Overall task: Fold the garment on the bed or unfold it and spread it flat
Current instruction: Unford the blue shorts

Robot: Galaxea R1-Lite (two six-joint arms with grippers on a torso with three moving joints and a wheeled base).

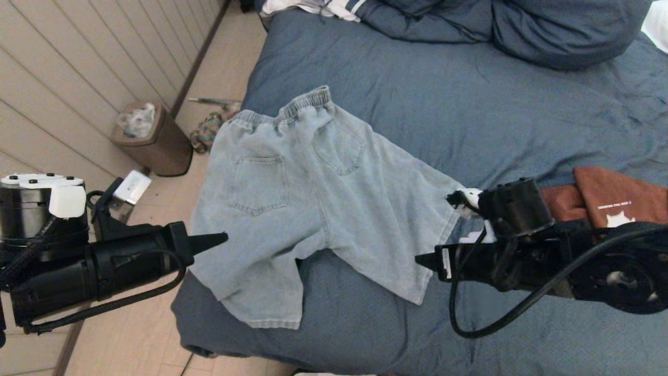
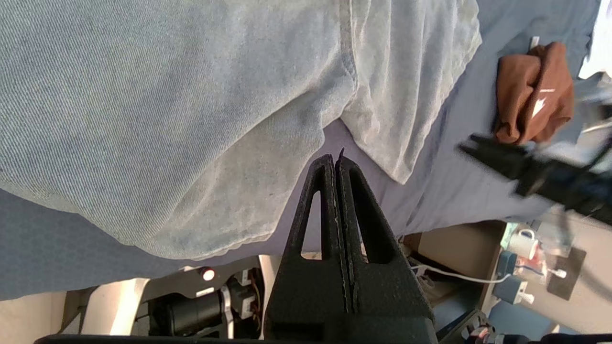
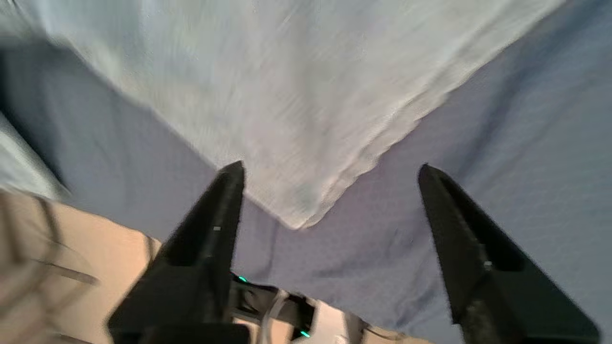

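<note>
Denim shorts lie spread near the bed's left edge, one leg overhanging. Right gripper, fingers apart, seemingly hovers at the hem corner; left gripper closed, empty. Snagging the cover underneath could bunch the shorts.

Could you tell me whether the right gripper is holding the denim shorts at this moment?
No, the right gripper stands open with the hem corner of the denim shorts lying loose between its fingers.
</note>
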